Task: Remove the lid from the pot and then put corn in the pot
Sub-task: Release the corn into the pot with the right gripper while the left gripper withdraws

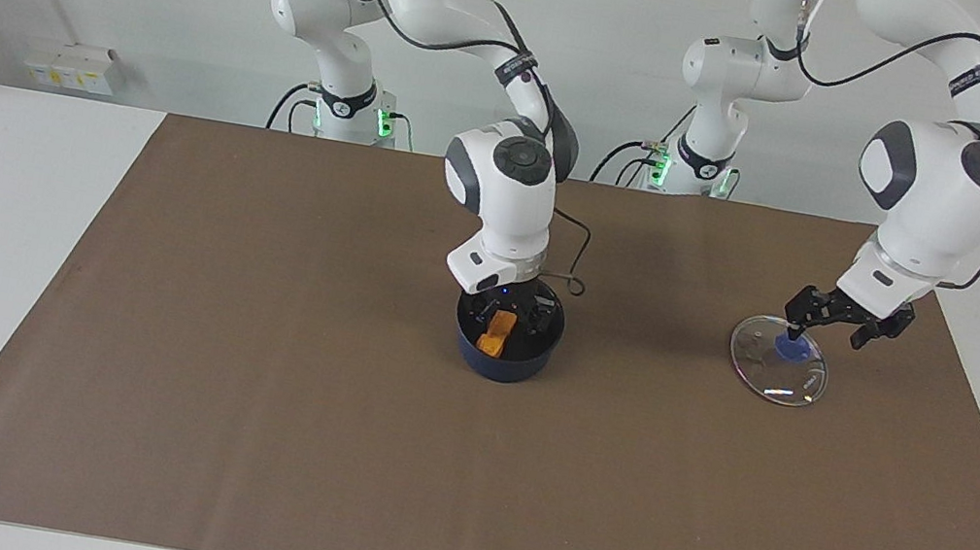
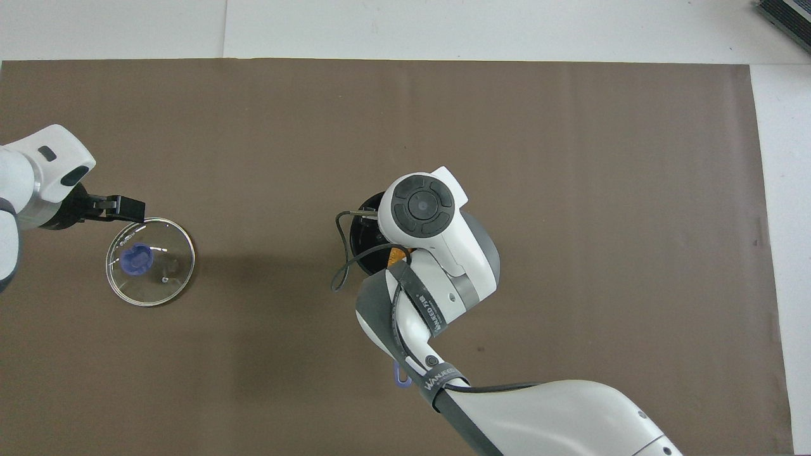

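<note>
The dark blue pot [image 1: 504, 358] stands mid-table on the brown mat, with the orange corn [image 1: 495, 333] lying tilted inside it. My right gripper [image 1: 509, 312] hangs just inside the pot's mouth, open, with a finger on either side above the corn. In the overhead view the right arm's wrist covers most of the pot [image 2: 363, 231], and only a sliver of the corn [image 2: 396, 255] shows. The glass lid [image 1: 779, 372] lies flat on the mat toward the left arm's end, blue knob up. My left gripper [image 1: 840, 321] hovers open above the lid [image 2: 155, 269], holding nothing.
The brown mat [image 1: 235, 392] covers most of the white table. A small blue loop [image 2: 400, 379] peeks out from under the right arm, nearer to the robots than the pot. A cable loop [image 1: 573, 280] hangs beside the right wrist.
</note>
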Controlling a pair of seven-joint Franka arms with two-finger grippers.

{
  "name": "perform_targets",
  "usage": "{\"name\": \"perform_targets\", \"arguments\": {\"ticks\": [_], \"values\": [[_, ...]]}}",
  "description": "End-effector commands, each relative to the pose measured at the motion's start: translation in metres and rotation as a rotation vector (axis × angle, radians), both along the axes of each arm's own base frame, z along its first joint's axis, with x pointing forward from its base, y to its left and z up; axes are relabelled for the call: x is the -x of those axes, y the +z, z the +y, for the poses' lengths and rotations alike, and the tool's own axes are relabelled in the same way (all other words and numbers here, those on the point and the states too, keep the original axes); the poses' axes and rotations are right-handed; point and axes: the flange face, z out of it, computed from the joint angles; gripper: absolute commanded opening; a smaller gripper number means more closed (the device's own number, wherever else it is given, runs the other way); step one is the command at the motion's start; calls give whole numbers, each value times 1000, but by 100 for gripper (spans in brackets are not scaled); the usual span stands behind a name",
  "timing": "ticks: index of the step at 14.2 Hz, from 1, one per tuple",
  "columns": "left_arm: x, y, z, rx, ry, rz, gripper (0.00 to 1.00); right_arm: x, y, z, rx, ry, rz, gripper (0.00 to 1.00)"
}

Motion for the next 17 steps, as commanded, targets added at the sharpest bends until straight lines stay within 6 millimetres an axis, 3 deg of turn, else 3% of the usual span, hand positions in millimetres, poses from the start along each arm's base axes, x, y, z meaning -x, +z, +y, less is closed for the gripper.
{"name": "perform_targets", "arguments": {"ticks": [1, 4, 5, 8, 10, 17], "values": [[7, 27, 1, 16, 22, 16, 100, 6, 28, -2, -12, -37, -4, 87], [20, 54, -3, 17, 16, 2, 100, 3, 66, -23, -16, -46, -12, 89], [23, 67, -4, 17, 14, 3, 100, -1, 81, -36, -17, -52, -23, 100], [24, 109, -5, 16, 9, 0, 100, -9, 128, -84, -15, -23, -32, 100], [23, 136, -6, 17, 7, 11, 100, -13, 146, -111, -7, -9, -29, 100], [32, 154, -4, 19, 13, 22, 100, -18, 210, -192, 16, -10, -106, 100]]}}
